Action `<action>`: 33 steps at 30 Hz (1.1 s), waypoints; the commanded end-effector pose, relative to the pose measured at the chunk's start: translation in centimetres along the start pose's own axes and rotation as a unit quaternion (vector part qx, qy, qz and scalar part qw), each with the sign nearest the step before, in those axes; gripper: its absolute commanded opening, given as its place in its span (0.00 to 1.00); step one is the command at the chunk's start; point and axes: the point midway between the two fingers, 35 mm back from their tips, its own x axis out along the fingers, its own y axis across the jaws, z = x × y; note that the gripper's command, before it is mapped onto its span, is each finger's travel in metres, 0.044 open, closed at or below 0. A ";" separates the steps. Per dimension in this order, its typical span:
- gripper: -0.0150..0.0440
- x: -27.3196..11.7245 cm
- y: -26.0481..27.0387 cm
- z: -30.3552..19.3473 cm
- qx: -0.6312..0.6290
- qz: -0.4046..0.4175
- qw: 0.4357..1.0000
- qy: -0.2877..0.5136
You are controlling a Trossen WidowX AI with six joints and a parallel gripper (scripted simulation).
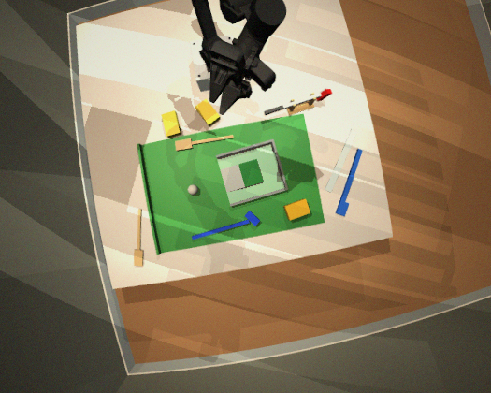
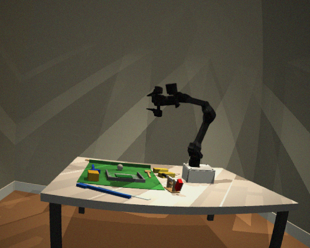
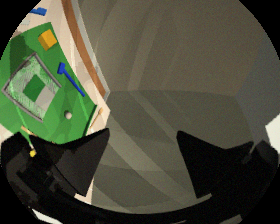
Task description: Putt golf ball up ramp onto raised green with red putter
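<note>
The worktop carries a green putting mat with a grey-framed raised green at its centre. The end effector hangs high above the worktop, fingers spread wide, grasping nothing. The red putter rests on a small stand just off the mat's 1 o'clock corner. The golf ball lies on the mat at 9 o'clock of the green.

White golf ball on green mat, left of grey-framed raised green; red putter beyond mat.
</note>
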 end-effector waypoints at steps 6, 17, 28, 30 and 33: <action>1.00 0.7 6.4 4.2 -0.074 0.090 0.989 -0.088; 1.00 -2.4 22.9 9.0 -0.202 0.339 0.884 -0.252; 1.00 -12.0 36.5 6.3 -0.242 0.620 0.669 -0.332; 1.00 -13.2 37.5 5.7 -0.240 0.650 0.640 -0.333; 1.00 -14.0 37.7 5.2 -0.239 0.654 0.636 -0.333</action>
